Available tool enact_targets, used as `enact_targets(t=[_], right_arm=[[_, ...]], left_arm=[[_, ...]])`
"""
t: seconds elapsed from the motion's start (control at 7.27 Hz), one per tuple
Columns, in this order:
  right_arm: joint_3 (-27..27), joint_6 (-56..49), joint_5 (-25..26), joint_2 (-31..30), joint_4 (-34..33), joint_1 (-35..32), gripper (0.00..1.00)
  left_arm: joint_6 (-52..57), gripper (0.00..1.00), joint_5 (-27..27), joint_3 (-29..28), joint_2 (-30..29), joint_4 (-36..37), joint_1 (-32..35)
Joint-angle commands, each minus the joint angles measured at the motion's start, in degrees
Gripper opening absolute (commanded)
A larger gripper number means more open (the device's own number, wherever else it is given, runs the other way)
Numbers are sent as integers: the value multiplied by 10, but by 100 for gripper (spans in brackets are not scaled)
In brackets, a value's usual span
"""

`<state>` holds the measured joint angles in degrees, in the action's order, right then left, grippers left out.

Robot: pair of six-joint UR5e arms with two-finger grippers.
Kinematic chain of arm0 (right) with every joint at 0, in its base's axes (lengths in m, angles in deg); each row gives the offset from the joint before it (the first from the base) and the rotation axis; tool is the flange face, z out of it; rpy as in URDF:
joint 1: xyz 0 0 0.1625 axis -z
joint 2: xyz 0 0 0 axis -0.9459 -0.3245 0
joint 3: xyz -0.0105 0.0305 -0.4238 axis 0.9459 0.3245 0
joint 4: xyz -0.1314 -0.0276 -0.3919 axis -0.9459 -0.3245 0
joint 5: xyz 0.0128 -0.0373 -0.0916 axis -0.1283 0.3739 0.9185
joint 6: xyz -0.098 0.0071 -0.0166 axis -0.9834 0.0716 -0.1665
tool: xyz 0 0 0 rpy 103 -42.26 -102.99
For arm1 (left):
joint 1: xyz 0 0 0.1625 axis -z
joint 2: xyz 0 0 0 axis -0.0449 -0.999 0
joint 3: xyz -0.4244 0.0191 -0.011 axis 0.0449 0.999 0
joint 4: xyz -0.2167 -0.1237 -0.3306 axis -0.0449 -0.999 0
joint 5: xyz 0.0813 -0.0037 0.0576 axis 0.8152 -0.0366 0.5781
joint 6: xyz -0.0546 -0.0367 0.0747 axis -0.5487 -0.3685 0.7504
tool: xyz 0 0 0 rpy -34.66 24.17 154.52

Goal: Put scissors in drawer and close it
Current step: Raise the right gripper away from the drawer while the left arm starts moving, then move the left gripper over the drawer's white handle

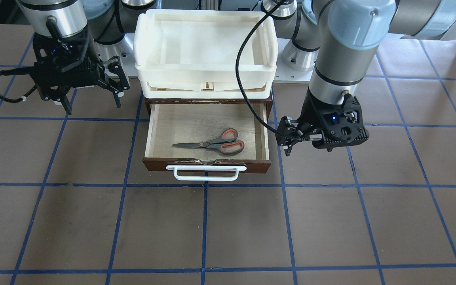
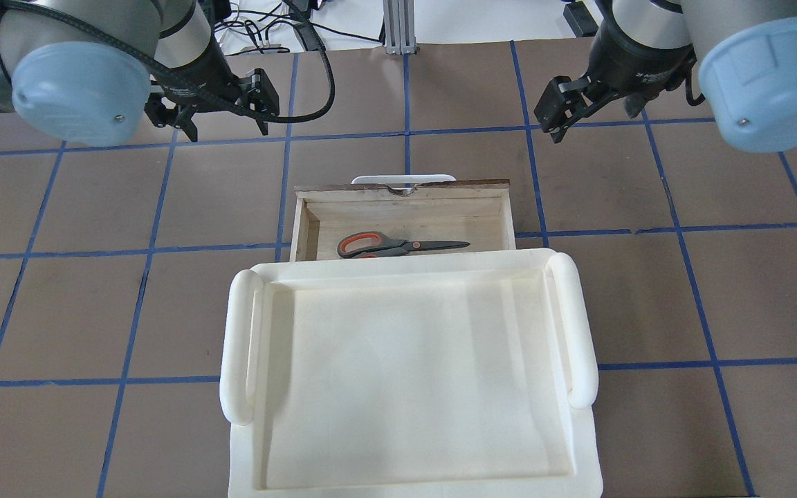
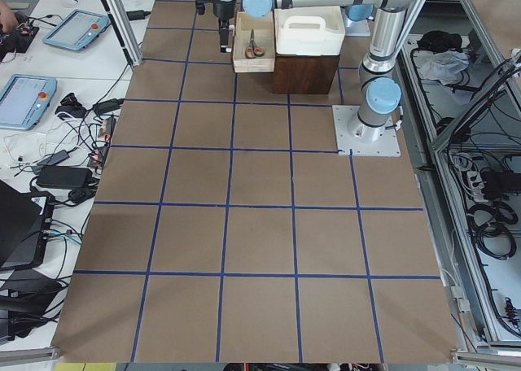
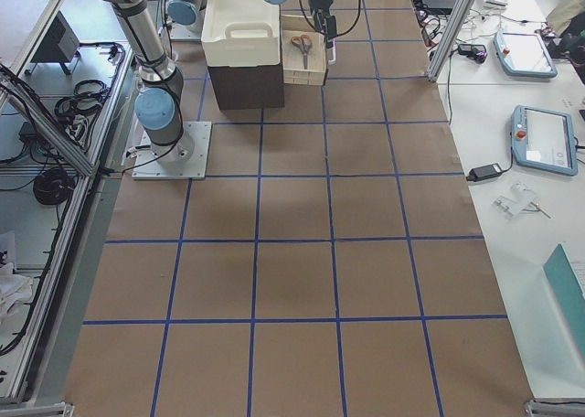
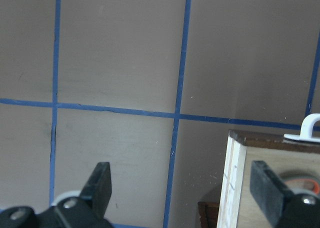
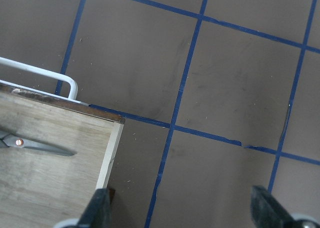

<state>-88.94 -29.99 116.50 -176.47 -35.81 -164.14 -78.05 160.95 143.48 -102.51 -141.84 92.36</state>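
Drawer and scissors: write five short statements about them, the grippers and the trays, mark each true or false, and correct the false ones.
1. The scissors lie inside the drawer. True.
2. The drawer is shut. False: it is pulled out, with its inside in full view.
3. The left gripper holds the scissors. False: it is open and empty, off to the side of the drawer.
4. The right gripper is open. True.
5. White trays sit stacked above the drawer. True.
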Motion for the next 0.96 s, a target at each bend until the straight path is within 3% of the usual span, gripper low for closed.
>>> enact_targets(t=[0.0,0.41,0.83], right_arm=[[1,90,-4,-2,-24,0,100],[0,140,-4,-10,-38,-4,100],[-1,140,-12,-10,-2,-3,100]], left_arm=[[-61,100,0,-18,-61,42,43],[-122,100,1,-58,-140,79,77],[-161,100,-3,-87,-196,79,111]])
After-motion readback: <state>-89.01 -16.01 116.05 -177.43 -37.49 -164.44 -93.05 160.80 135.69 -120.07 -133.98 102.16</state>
